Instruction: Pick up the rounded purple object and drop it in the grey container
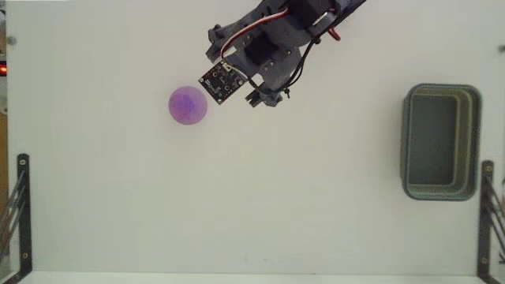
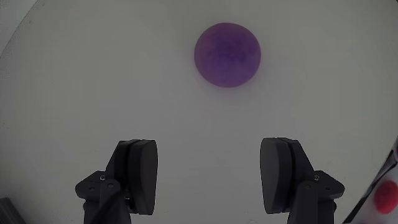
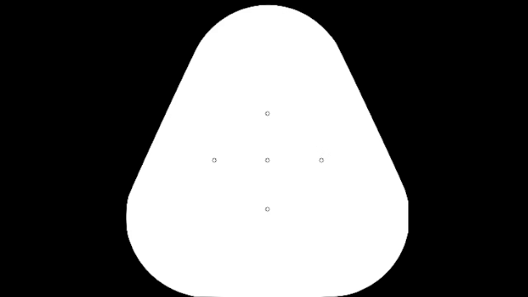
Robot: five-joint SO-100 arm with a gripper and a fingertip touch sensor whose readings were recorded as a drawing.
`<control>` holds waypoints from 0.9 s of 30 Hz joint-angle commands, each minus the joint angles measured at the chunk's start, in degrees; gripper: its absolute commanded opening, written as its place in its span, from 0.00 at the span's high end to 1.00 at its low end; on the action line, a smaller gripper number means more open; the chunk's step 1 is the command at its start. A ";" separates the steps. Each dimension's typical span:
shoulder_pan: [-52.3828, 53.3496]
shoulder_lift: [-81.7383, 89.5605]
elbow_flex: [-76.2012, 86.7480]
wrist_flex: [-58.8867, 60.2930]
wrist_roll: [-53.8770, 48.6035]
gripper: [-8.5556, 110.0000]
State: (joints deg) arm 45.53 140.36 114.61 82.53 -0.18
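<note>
While the arm reaches down from the top edge in the fixed view, the purple ball (image 1: 188, 106) lies on the white bench (image 1: 260, 197) at about 9 o'clock from the small black circuit board (image 1: 220, 81) on the arm, just beside it but not touching. The grey bin (image 1: 440, 142) stands well apart, near the right edge, at 3 o'clock from the ball, and it looks empty. The claw itself is hidden under the arm in this view.

From the wrist view, the claw (image 2: 213, 171) is wide open and holds nothing; its two dark fingers (image 2: 138, 168) stand at the bottom of the picture with bare bench between them. The ball (image 2: 227, 55) sits ahead of them at 12 o'clock, a little toward 1 o'clock, and nothing touches it.

I judge that the step in hand is the approach, so the pick is not yet done. The next move calls for pushing the claw forward and down, with a small correction to the right, until the ball is between the fingers, and then closing gently, because a round ball can roll away if one finger touches it first.
</note>
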 commanded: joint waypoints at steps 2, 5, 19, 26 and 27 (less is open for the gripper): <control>0.88 1.66 -0.28 -0.44 0.18 0.00; 0.88 1.66 -0.28 -0.44 0.18 0.00; 2.94 1.66 -0.28 -0.44 0.18 0.00; 2.94 1.66 -0.28 -0.44 0.18 0.00; 2.94 1.66 -0.28 -0.44 0.18 0.00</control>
State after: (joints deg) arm 47.55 140.36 114.61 82.53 -0.18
